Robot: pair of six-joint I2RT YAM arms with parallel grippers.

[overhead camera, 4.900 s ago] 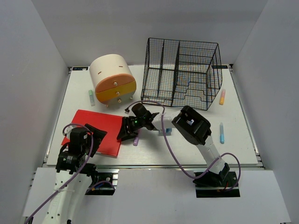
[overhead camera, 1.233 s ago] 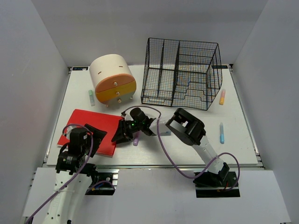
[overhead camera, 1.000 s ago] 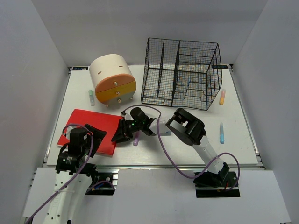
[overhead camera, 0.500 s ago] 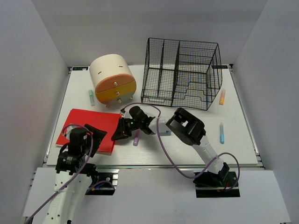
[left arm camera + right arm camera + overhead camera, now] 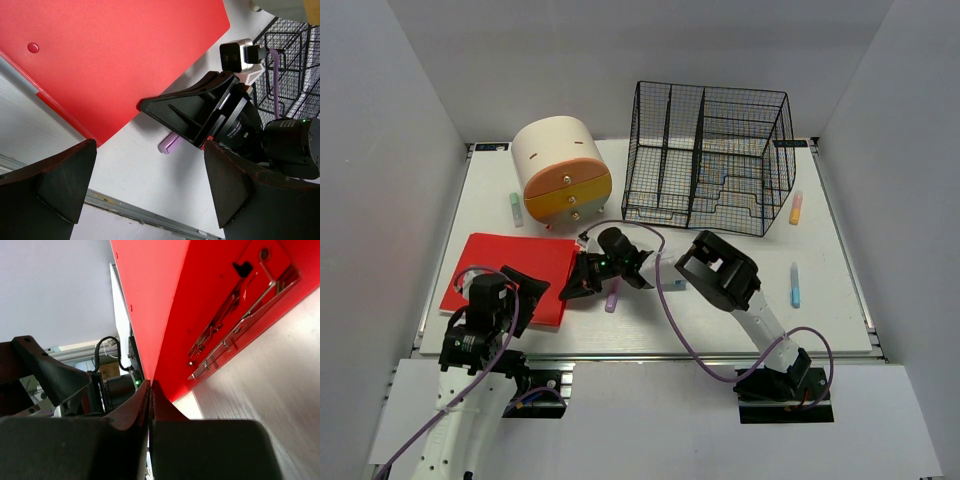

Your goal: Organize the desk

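Desk (image 5: 720, 322) runs lengthwise left-right; right end effector (image 5: 569, 291) pinches red folder (image 5: 505, 272), left end effector (image 5: 525, 285) gapes open.

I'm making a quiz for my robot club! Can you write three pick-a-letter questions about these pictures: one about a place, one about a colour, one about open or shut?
1. Where is the orange marker? A on the desk, right of the basket; B inside the drawer box; C on top of the drawer box.
2. What colour is the folder? A blue; B green; C red.
3. How is the left pincer? A shut on a marker; B open; C shut on the folder.
Answers: A, it lies by the basket's right side; C, its cover is red; B, its fingers stand wide apart.
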